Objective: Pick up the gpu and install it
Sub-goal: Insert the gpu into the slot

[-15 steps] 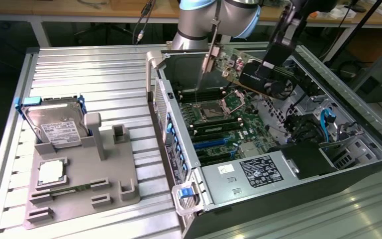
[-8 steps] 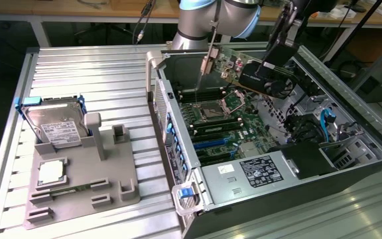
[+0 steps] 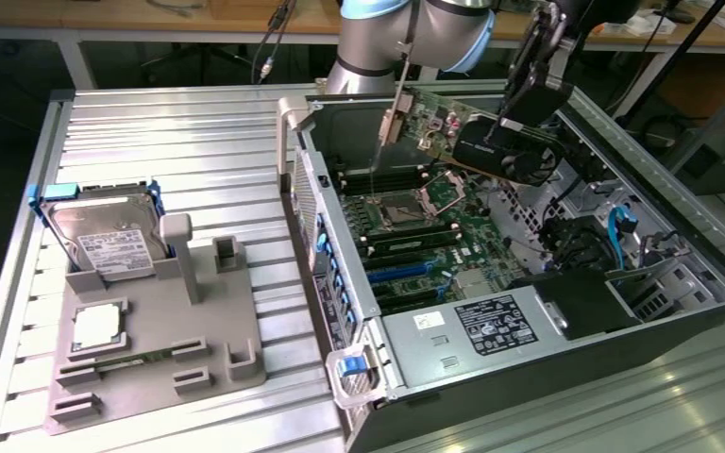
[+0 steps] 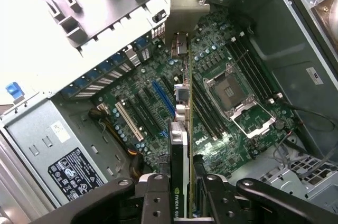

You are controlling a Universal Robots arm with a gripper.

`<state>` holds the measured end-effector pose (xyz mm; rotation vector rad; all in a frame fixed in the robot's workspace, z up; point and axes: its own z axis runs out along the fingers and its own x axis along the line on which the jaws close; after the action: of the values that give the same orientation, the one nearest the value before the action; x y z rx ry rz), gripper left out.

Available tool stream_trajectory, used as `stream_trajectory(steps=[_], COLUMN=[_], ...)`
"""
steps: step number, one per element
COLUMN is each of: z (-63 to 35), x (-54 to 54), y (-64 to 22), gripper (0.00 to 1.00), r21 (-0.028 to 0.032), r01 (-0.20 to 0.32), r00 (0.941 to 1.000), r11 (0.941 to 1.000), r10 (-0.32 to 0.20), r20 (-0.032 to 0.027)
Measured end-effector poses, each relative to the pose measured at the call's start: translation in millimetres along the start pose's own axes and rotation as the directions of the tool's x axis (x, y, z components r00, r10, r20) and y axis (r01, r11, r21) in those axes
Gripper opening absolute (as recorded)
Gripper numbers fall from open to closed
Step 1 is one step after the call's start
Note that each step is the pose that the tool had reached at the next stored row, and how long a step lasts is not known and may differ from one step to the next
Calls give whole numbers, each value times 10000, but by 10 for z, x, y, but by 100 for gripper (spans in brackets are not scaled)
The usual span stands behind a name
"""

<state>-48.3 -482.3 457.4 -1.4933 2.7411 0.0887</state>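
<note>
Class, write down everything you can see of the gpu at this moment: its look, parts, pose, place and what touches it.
The gpu is a thin green circuit board with a black round fan on one face and a silver metal bracket at one end. It hangs on edge, tilted, above the motherboard inside the open computer case. The gripper is shut on it, with its fingers flanking the card's edge. It looks not yet seated in a slot.

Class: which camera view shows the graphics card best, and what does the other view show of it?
The exterior view: the graphics card shows its broad face, green board and black fan, held above the open computer case. The wrist view shows it edge-on, a thin strip gripped in the gripper, with its metal bracket at the far end.
</note>
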Motion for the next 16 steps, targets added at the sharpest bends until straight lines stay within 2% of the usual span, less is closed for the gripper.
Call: stream_trajectory(steps=[16], z=[0], x=[0], y=[0], gripper=[27], r21=[-44], r01=[961], r00=[9954], r11=[9954], r10=[-961], r20=[-37])
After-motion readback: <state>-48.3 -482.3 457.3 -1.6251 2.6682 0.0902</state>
